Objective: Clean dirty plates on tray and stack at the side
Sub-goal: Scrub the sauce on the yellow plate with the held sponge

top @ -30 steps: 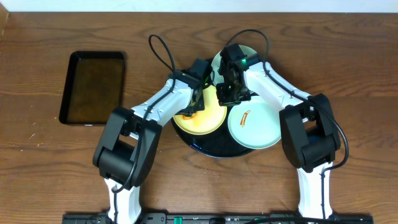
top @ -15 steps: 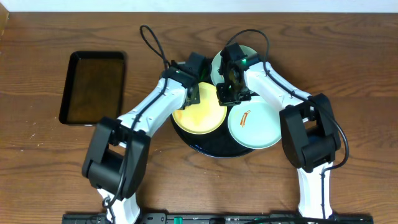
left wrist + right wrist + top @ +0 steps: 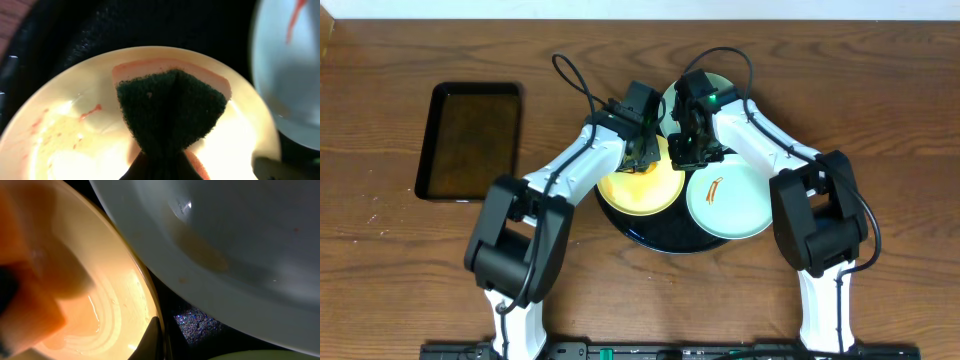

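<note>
The round black tray holds three plates. The pale yellow plate lies at its left, smeared with orange sauce in the left wrist view. My left gripper is shut on a dark green sponge with an orange back, pressed on the plate's far side. My right gripper is shut on the yellow plate's right rim. A mint plate with a sauce streak lies at the right. Another mint plate at the back is mostly hidden by the right arm.
A smaller rectangular black tray lies on the wooden table at the left. Both arms cross over the round tray's back half. A mint plate sits close beside the right gripper.
My left gripper has carried the sponge a little back and to the right over the yellow plate, near the right gripper. The right gripper has stayed put.
</note>
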You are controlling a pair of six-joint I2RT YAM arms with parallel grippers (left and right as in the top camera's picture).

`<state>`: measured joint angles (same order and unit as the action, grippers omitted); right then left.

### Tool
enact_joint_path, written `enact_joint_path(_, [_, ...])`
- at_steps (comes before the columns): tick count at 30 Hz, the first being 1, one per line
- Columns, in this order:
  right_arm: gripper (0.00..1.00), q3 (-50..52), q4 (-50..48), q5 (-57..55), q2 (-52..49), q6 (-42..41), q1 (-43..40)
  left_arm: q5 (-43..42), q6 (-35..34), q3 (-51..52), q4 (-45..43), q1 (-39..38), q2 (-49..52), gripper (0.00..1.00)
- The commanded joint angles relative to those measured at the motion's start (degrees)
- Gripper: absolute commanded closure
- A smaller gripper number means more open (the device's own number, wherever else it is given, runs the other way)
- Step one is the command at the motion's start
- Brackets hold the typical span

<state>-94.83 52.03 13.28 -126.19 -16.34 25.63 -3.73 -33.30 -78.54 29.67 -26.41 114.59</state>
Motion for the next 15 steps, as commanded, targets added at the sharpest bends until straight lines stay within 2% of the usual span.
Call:
enact_joint_path(1, [0.99, -1.03, 0.02, 0.28, -0.26, -0.81, 0.33, -0.46, -1.51, -0.04, -1.36, 0.31, 3.23, 0.93])
enact_joint_path(3, [0.99, -1.03, 0.07, 0.28, -0.26, -0.81, 0.33, 0.72, -1.49, -0.04, -1.51, 0.39, 4.52, 0.93])
enact_joint_path(15, [0.99, -1.03, 0.07, 0.28, -0.26, -0.81, 0.33, 23.10, -0.96, -0.09, 8.92, 3.32, 4.07, 0.92])
